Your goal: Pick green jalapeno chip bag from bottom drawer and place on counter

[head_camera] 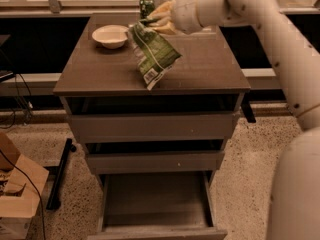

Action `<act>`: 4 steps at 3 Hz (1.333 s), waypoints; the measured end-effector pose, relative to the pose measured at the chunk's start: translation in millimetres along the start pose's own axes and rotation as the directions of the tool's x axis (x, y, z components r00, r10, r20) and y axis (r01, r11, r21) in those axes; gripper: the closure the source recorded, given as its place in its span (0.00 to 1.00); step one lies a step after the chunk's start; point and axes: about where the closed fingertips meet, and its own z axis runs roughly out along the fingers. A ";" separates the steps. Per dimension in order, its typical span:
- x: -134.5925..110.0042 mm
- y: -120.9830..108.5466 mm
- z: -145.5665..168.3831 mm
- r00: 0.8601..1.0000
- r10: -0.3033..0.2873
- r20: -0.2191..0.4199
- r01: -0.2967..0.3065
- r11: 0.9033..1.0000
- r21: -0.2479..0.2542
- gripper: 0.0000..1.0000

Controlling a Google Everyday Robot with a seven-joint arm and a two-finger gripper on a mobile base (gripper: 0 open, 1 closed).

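Note:
My gripper [150, 21] is over the back middle of the counter [200, 66], shut on the top edge of the green jalapeno chip bag [153, 55]. The bag hangs from it, tilted, with its lower corner just above the counter. The bottom drawer [155, 204] stands pulled out at the bottom of the view, and nothing shows inside it. The two drawers above it are partly open.
A white bowl [110, 35] sits on the counter's back left. A green soda can [146, 7] stands at the back edge, just behind my gripper. My arm [280, 44] reaches in from the right. A cardboard box [17, 194] lies on the floor at left.

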 end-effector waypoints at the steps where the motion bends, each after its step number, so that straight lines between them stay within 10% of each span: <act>1: 11.6 -20.9 33.6 0.999 -0.002 -0.034 0.001 1.000 -0.005 0.72; 4: 28.7 -23.7 63.0 0.998 0.031 -0.060 -0.032 0.999 -0.022 0.04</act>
